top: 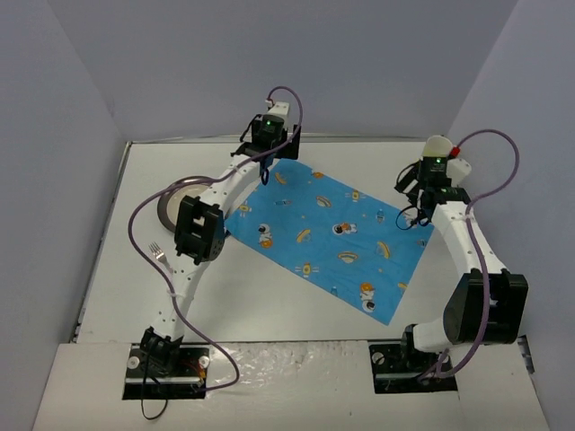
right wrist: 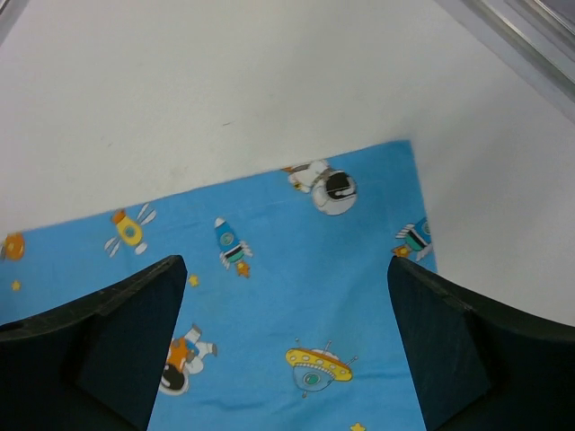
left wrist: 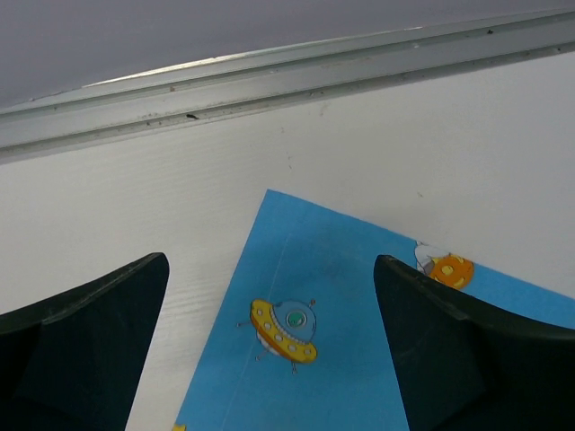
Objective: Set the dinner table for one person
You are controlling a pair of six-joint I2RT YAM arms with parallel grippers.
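over two cloth [top: 328, 238] corners, both arms [top: 225, 184] [top: 460, 232] hover, jaws apart.

On the large white rectangular desk [top: 296, 305], a blue astronaut-print cloth [top: 328, 235] laid flat at the middle, turned cornerwise. Left of it, a round dark plate [top: 168, 209], with a small metal fork [top: 160, 254] just before that.

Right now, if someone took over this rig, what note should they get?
The left pincer is open and empty above the far corner of the blue astronaut-print cloth.
The right pincer is open and empty above its right-hand corner.
Done: the cloth lies flat on the large white dinner table.
Left: the round grey plate and the metal fork sit on bare table left of the cloth, not yet placed.
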